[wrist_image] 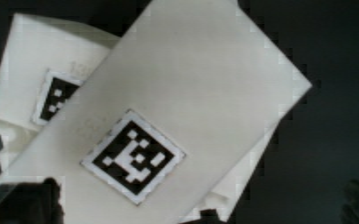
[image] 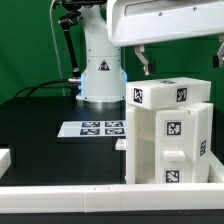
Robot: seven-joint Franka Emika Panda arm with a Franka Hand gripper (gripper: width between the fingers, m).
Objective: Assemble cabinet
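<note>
The cabinet point(image: 170, 130) is the big white box-shaped body with black-and-white tags on its faces, standing on the black table at the exterior view's right. My gripper point(image: 182, 64) hangs just above its top, open wide, with nothing between its fingers. One dark finger point(image: 145, 62) points down over the top's left part and the other is near the picture's right edge. In the wrist view a white tagged face of the cabinet point(wrist_image: 194, 90) fills the picture at a slant, and the gripper point(wrist_image: 194, 202) stands open over it, dark fingertips point(wrist_image: 19, 200) at the sides.
The marker board point(image: 95, 128) lies flat on the table left of the cabinet, in front of the arm's white base point(image: 100, 75). A white ledge point(image: 90, 196) runs along the front edge, and a small white piece point(image: 5, 158) sits at the far left.
</note>
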